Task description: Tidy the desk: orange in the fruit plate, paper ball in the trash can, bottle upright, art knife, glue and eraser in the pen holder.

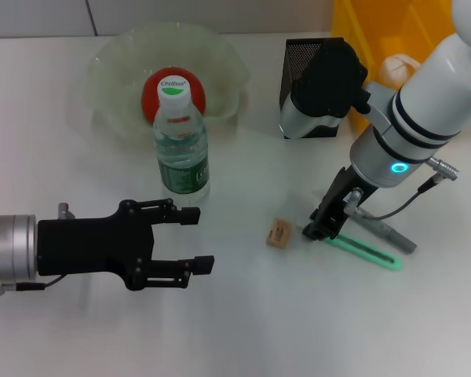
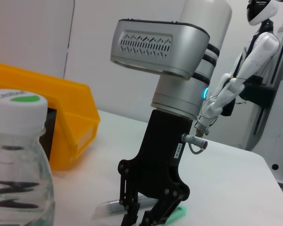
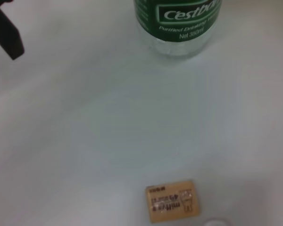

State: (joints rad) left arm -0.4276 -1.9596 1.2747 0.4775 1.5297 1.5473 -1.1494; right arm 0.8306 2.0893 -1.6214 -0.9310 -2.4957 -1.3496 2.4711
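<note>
Right gripper (image 1: 320, 229) is down at the desk (image 1: 243, 322), lower right of centre in the head view, its black fingers (image 1: 314, 231) drawn close together over the near end of the green art knife (image 1: 369, 251); whether they actually pinch it, I cannot tell. The knife lies flat, running toward the lower right, and a grey glue stick (image 1: 386, 232) lies just beside it, angled the same way. Just left of those fingers sits the small tan eraser (image 1: 279, 233), flat on the desk, apart from them. Over at lower left, the left gripper (image 1: 195, 239) hovers with its fingers (image 1: 190, 215) spread wide, holding nothing, just below the water bottle (image 1: 180, 140). The bottle stands upright at centre left, white cap on top. Behind it, upper left, the clear fruit plate (image 1: 220, 55) holds the orange (image 1: 151, 96). At upper right the black mesh pen holder (image 1: 298, 55) stands, partly hidden by the right arm, with a yellow bin (image 1: 377, 31) behind it.
</note>
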